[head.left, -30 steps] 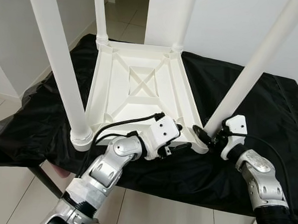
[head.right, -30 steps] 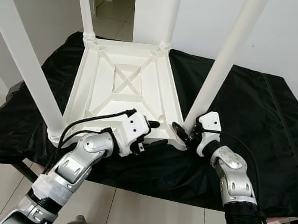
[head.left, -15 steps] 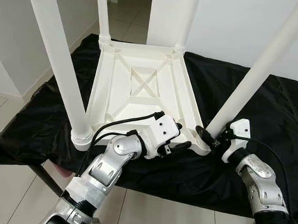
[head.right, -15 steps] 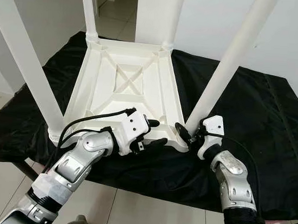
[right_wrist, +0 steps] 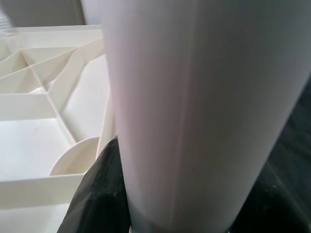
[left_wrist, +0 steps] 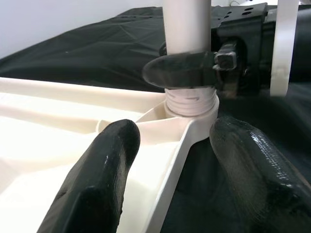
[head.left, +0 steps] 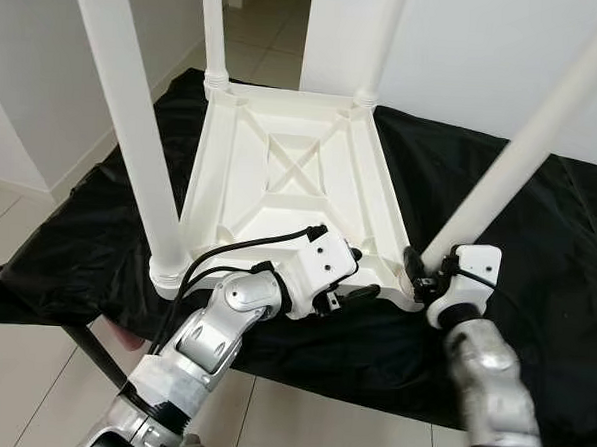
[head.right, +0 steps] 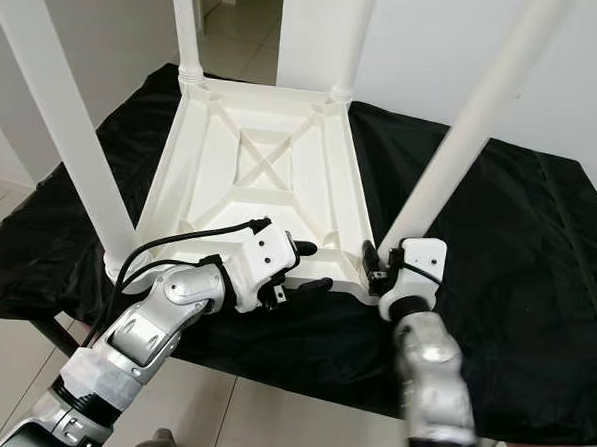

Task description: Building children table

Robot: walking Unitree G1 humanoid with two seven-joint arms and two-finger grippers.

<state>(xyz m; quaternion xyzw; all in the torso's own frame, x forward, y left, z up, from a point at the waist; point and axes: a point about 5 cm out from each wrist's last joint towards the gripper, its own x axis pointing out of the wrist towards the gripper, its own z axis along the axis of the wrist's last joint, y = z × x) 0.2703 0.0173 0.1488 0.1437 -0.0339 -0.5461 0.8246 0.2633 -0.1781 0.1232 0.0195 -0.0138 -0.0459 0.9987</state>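
The white children's table point(head.left: 281, 173) lies upside down on a black cloth point(head.left: 535, 296), its four legs pointing up. My left gripper point(head.left: 361, 274) is open at the table's near rim point(left_wrist: 170, 160), one finger point(left_wrist: 97, 179) inside the rim and the other outside it, close to the near-right corner. My right gripper point(head.left: 416, 275) is shut on the base of the near-right leg point(head.left: 522, 165), just above its threaded collar point(left_wrist: 190, 103). In the right wrist view that leg point(right_wrist: 194, 97) stands between the black fingers point(right_wrist: 97, 194).
The near-left leg point(head.left: 133, 125) rises close to my left arm. The cloth-covered surface ends just in front of me, with tiled floor point(head.left: 10, 369) below. White walls stand behind, and an open doorway point(head.left: 264, 21) lies at the back.
My right wrist has swung in closer to the near-right leg's base and the forearm is blurred from moving. The left gripper stays at the rim. The camera has shifted slightly.
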